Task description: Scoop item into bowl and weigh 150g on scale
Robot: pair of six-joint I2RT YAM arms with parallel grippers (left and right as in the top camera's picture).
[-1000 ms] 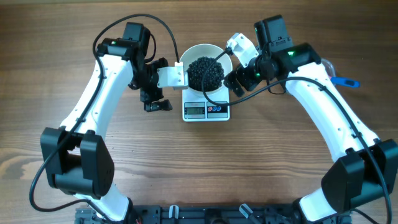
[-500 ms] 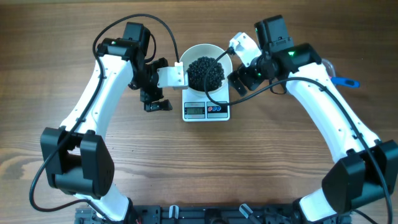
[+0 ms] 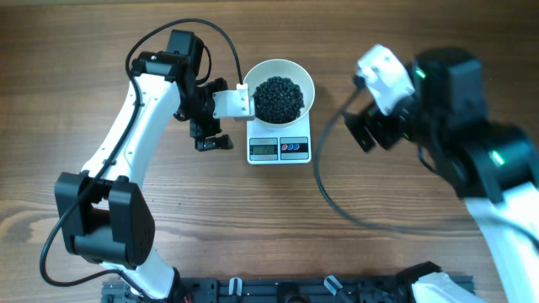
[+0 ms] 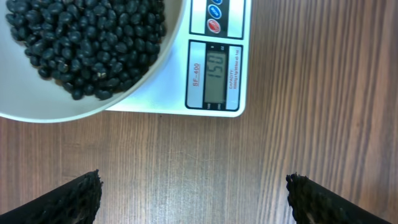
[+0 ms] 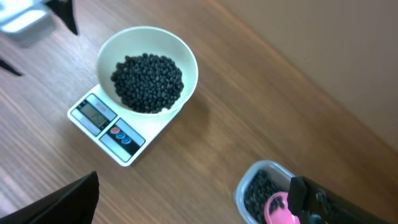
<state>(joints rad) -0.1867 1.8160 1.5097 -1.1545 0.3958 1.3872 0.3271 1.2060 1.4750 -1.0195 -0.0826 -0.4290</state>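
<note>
On the scale (image 3: pixel 295 150): white bowl (image 3: pixel 305 80) sits on the platform, centre far; the display end on the near side is uncovered.
Bowl contents: black beans (image 3: pixel 280 97), a loose heap in the middle, below the rim.
Display (image 4: pixel 214 74): reads 150 in the left wrist view.
Tub (image 5: pixel 245 186): clear plastic, right of the scale and well apart from it. It holds more black beans plus a pink scoop (image 5: pixel 278 208), partly hidden behind a finger of the right gripper.
Left gripper (image 3: pixel 219 114): jaws spread wide, nothing between them; just left of the scale, pointing at it, low over the wooden table (image 3: pixel 253 219).
Right gripper (image 5: pixel 199 208): jaws wide apart, empty, high above the table, right of the bowl.
Change vs a second ago: right arm has pulled off the bowl's right rim, gone right and up toward the overhead camera; it now looks large and blurred. Left arm, bowl, scale and bean heap are in the same spots.
</note>
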